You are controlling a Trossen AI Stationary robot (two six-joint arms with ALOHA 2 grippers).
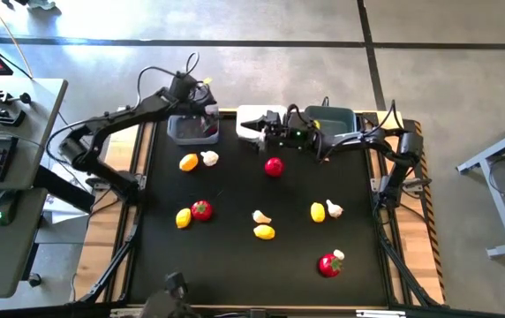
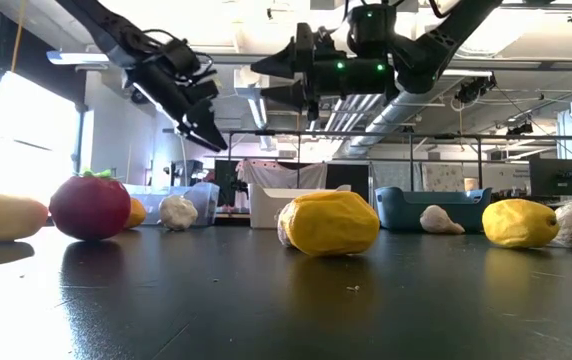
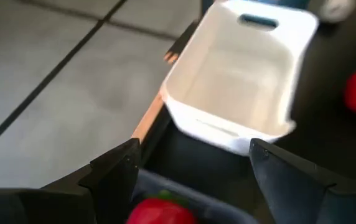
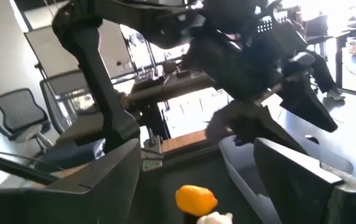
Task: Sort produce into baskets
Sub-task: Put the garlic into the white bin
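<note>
**Black bench: eleven loose pieces, three baskets, both end effectors spread**

Three baskets are lined along the far edge of the bench [image 1: 235,283]: a grey basket [image 1: 182,132] on the left, a white basket [image 1: 251,113] in the middle and a teal basket [image 1: 339,117] on the right.

Four tomatoes are counted. One tomato [image 3: 161,212] lies in the grey basket, and three are on the bench: at centre [image 1: 274,166], at left [image 1: 201,209] and at near right [image 1: 328,265]. Four lemons [image 1: 188,162] and four garlic bulbs [image 1: 208,158] are scattered over the bench, mostly in lemon-and-garlic pairs.

The left end effector [image 1: 207,117] is held over the grey basket with its fingers spread wide. The tomato in that basket lies below it, between the fingers, ungripped.

The right end effector [image 2: 261,80] is raised above the white basket, pointing left, fingers apart and empty. The centre tomato lies just nearer on the bench.
</note>
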